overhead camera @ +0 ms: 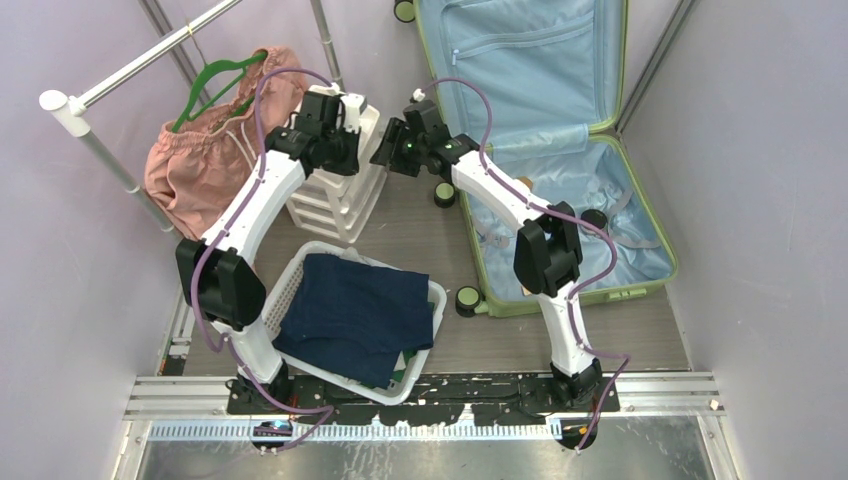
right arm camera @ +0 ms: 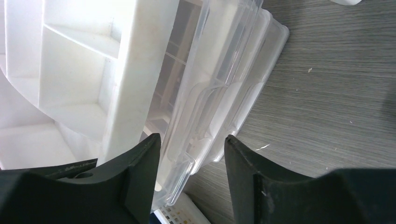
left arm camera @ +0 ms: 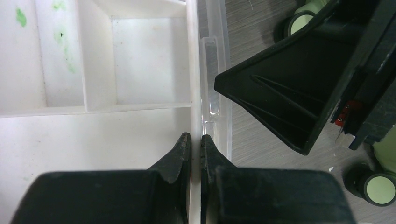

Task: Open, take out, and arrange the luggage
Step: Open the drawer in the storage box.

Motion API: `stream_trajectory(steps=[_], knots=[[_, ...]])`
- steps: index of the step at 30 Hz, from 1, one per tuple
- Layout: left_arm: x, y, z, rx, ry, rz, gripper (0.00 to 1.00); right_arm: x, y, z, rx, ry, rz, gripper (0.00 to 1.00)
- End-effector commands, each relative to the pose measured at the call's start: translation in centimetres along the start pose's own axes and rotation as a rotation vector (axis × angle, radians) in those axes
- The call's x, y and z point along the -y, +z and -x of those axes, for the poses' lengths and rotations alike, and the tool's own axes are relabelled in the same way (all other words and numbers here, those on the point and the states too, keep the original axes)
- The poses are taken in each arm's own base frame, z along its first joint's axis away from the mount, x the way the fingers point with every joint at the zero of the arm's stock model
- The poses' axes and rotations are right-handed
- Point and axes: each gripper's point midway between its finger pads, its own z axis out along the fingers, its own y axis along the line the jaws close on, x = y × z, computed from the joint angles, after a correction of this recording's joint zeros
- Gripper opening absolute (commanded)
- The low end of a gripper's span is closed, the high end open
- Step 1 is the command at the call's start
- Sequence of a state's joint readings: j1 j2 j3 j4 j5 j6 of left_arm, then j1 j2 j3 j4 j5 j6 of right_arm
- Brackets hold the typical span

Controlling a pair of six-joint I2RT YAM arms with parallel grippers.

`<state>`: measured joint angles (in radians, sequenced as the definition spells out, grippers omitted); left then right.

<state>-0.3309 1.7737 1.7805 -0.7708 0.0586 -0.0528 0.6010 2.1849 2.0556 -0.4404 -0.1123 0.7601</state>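
Note:
The luggage [overhead camera: 580,298], light green with a blue lining, lies open on the floor at the right. Two of its wheels [left arm camera: 379,187] show in the left wrist view. My left gripper [overhead camera: 350,135] [left arm camera: 196,142] is over the white drawer unit [overhead camera: 335,200] [left arm camera: 93,140], shut on a thin upright white wall at its top edge. My right gripper [overhead camera: 388,148] [right arm camera: 192,144] is beside the unit, open. The clear drawer fronts [right arm camera: 219,79] stand between its fingers with a gap on each side. Neither gripper touches the luggage.
A white perforated basket [overhead camera: 298,268] holding dark blue clothes [overhead camera: 350,315] sits between the arm bases. A pink garment [overhead camera: 205,165] hangs from a green hanger on the clothes rail [overhead camera: 140,65] at the left. Walls close in on both sides.

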Motion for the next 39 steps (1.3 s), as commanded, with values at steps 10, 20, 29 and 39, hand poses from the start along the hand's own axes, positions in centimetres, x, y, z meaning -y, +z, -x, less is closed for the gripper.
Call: stream_trajectory(steps=[10,20,29,39], knots=[[-0.8,0.2,-0.9,-0.022,-0.048,-0.018,0.0,2.2,-6.0,4.4,0.13,-0.113,-0.155,0.42],[0.2,-1.9,1.6,0.034,-0.099,-0.054,0.28,-3.9,-10.4,5.0,0.039,-0.308,0.262,0.81],[1.3,-7.5,6.5,0.225,-0.126,-0.093,0.69,3.1,-16.8,6.5,-0.076,-0.552,0.357,1.0],[4.6,-11.6,6.7,0.392,-0.201,-0.289,0.72,18.9,-19.0,8.2,-0.052,-0.433,-0.178,1.0]])
